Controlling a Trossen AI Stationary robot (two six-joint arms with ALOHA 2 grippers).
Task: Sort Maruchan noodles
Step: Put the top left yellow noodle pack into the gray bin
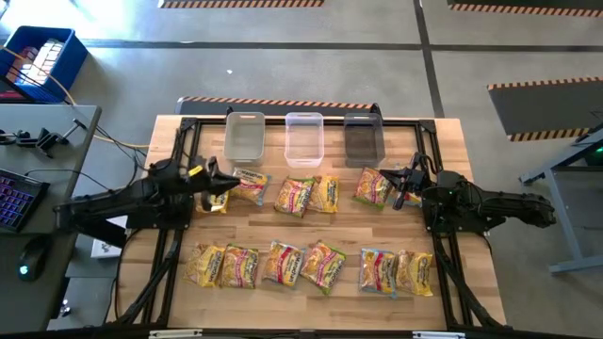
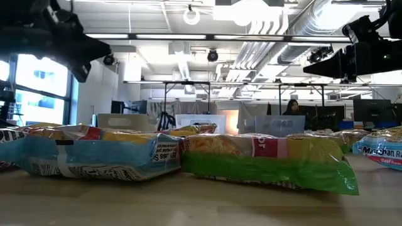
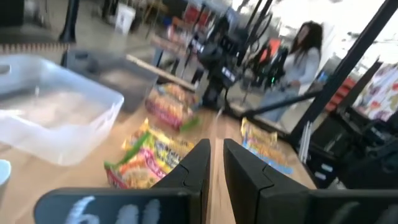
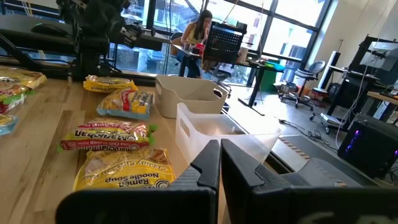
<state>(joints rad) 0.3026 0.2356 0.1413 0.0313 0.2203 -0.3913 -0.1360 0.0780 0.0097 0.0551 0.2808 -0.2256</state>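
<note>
The sorting looks barely begun: the three bins (image 1: 303,138) appear empty, and every noodle packet (image 1: 295,195) visible lies on the bench (image 1: 311,301). The left gripper (image 1: 226,182) is nearly closed and the right gripper (image 1: 384,175) fully closed, neither holding anything.

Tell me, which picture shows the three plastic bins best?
The high view: all three bins stand in a row at the table's far edge, the whitish bin, clear bin and dark bin. The right wrist view shows two close up, the left wrist view two blurred, the low view only their distant sides.

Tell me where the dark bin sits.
In the high view, the dark bin sits rightmost of three at the table's far edge, beside the clear bin, just beyond the right hand.
</note>
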